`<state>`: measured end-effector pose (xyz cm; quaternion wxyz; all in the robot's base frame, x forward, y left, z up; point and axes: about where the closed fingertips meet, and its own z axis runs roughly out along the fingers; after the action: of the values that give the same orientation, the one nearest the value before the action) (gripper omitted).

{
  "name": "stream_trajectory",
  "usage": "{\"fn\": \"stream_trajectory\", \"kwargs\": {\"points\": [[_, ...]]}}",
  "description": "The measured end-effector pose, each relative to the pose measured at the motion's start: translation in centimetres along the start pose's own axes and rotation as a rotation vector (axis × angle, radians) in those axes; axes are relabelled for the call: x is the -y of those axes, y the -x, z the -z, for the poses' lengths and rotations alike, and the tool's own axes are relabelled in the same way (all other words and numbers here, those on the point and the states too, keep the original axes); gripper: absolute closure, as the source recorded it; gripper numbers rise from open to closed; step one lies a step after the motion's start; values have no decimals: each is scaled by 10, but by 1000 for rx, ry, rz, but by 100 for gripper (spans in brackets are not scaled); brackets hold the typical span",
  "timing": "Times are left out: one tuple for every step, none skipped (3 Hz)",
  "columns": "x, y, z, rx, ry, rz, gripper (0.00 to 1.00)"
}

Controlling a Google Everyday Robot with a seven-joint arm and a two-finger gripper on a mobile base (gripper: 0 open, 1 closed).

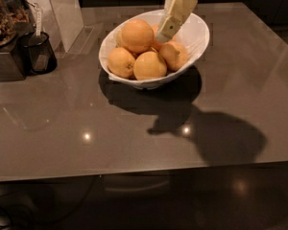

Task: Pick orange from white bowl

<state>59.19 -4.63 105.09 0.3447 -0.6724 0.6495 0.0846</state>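
Observation:
The white bowl [198, 38] stands at the back middle of the grey table and holds several oranges. The orange [137, 35], the largest one, sits on top of the pile at the left. Smaller oranges lie in front of it [150, 65] and to the right [174, 55]. My gripper [164, 34] comes down from the top edge, tilted, over the bowl. Its tip is just right of the large orange and above the right-hand small orange. It hides part of an orange behind it.
A black cup [38, 55] and a jar of nuts [0, 18] on a dark block stand at the far left. A white upright panel [62, 11] stands behind them. The arm's shadow [221, 138] lies on the table in front of the bowl.

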Motion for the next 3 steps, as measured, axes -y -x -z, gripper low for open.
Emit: {"fn": "stream_trajectory", "kwargs": {"points": [[13, 9, -28, 41, 42, 14, 0], [19, 11, -54, 54, 92, 11, 0], [19, 11, -56, 55, 94, 11, 0]]}}
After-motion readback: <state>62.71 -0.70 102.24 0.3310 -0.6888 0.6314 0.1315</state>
